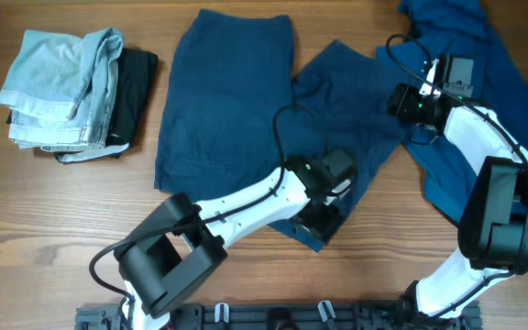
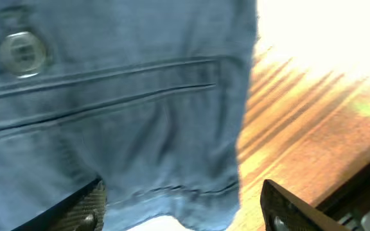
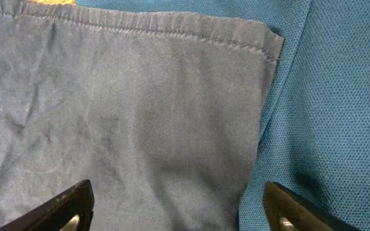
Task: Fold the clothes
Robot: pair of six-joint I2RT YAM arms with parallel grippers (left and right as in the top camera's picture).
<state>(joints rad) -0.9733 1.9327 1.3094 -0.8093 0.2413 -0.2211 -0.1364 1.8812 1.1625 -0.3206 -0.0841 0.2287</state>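
Observation:
Navy trouser-like shorts (image 1: 227, 101) lie spread flat on the wooden table, two wide legs pointing away. My left gripper (image 1: 324, 215) is open over their waistband corner at the front; the left wrist view shows the waistband (image 2: 121, 115) with a button (image 2: 21, 52) and a pocket seam between the fingers (image 2: 185, 208). My right gripper (image 1: 409, 108) is open over the right leg's hem; the right wrist view shows the hem corner (image 3: 140, 115) lying on a blue knit garment (image 3: 326, 109), fingers (image 3: 178, 208) wide apart. The blue garment (image 1: 484, 101) lies crumpled at the right.
A folded pale denim piece (image 1: 62, 87) lies on a folded black piece (image 1: 136, 87) at the far left. Bare wood table (image 1: 44, 229) runs along the front. A rail with clips (image 1: 273, 316) lies at the near edge.

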